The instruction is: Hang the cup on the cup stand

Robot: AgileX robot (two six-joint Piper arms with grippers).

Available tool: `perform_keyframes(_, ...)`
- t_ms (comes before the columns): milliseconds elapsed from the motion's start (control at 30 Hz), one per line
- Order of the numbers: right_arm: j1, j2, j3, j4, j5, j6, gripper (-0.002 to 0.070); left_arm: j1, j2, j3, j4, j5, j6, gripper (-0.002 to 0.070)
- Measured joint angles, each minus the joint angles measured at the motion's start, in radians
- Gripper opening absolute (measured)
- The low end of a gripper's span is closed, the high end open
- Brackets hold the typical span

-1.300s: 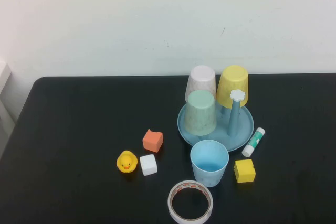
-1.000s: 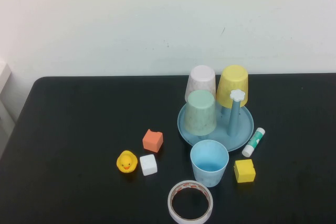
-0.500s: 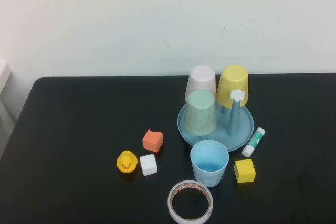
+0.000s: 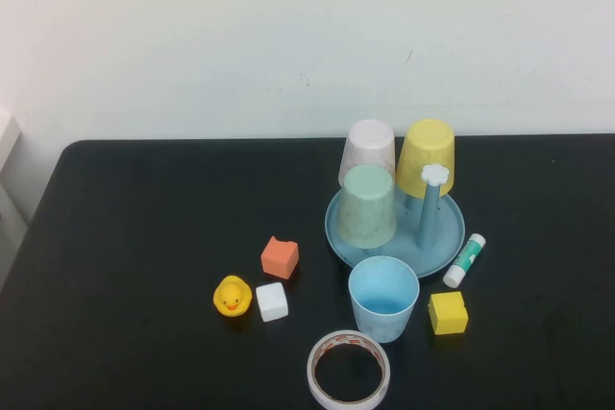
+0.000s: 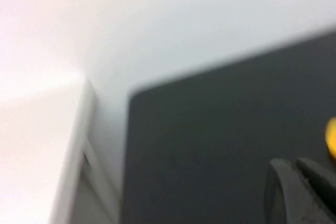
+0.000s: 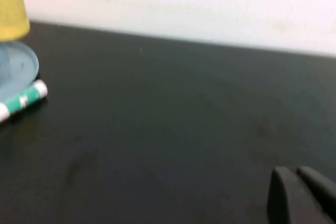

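Observation:
The light blue cup [image 4: 383,297] stands upright, mouth up, on the black table just in front of the cup stand [image 4: 448,237]. The stand's blue post with the white flower cap [image 4: 435,175] is bare. A mint green cup [image 4: 366,205], a pale pink cup [image 4: 369,149] and a yellow cup [image 4: 426,156] sit upside down on the stand. Neither arm shows in the high view. My left gripper [image 5: 293,164] is shut and empty over the table's left part. My right gripper [image 6: 294,172] is shut and empty over the right part, away from the stand [image 6: 18,69].
An orange block [image 4: 280,256], a yellow duck [image 4: 232,296] and a white cube [image 4: 272,301] lie left of the cup. A tape roll [image 4: 349,370] lies in front of it. A yellow cube [image 4: 448,313] and a glue stick [image 4: 464,260] lie to its right.

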Motion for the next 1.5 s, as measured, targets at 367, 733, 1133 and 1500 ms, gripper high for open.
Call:
perform_keyframes(367, 0.000, 0.000, 0.002, -0.053, -0.489, -0.051, -0.0001, 0.000, 0.000, 0.000, -0.002, -0.683, -0.014, -0.0002)
perform_keyframes(733, 0.000, 0.000, 0.002, 0.049, -0.728, 0.110, -0.0001, 0.000, 0.000, 0.000, 0.025, -0.920, -0.117, -0.0002)
perform_keyframes(1133, 0.000, 0.000, -0.174, 0.052, -0.604, 0.000, -0.0001, 0.000, 0.037, -0.404, 0.052, -0.362, -0.198, -0.0002)
perform_keyframes(1500, 0.000, 0.286, -0.539, 0.066, -0.126, -0.116, -0.0001, 0.000, 0.298, -0.583, 0.062, -0.227, -0.089, -0.0002)
